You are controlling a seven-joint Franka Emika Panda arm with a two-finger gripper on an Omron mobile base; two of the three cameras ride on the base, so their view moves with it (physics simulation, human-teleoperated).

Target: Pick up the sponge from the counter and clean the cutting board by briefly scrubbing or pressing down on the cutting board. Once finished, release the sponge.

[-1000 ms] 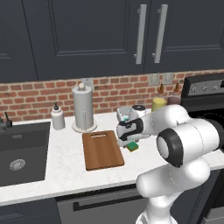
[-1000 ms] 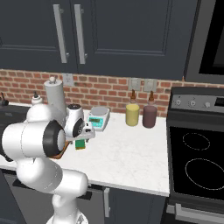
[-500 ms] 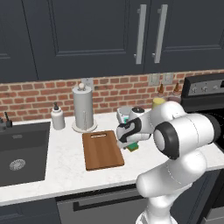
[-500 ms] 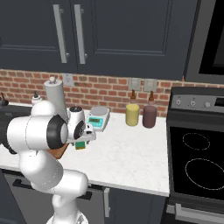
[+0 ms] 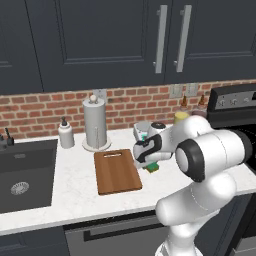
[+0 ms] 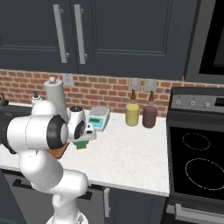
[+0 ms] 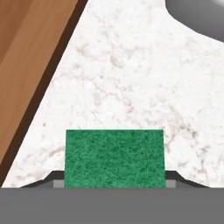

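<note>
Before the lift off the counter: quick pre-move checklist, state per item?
1. Gripper down at the sponge, fingers flanking it: ok.
2. Firm grip on the sponge: cannot tell, contact sits at the hand view's bottom edge.
3. Sponge lying flat on the counter, green side up: ok.
4. Cutting board bare, beside the sponge: ok.
5. Path to the board free of the scale and paper towel roll: ok, both stand further back.
</note>
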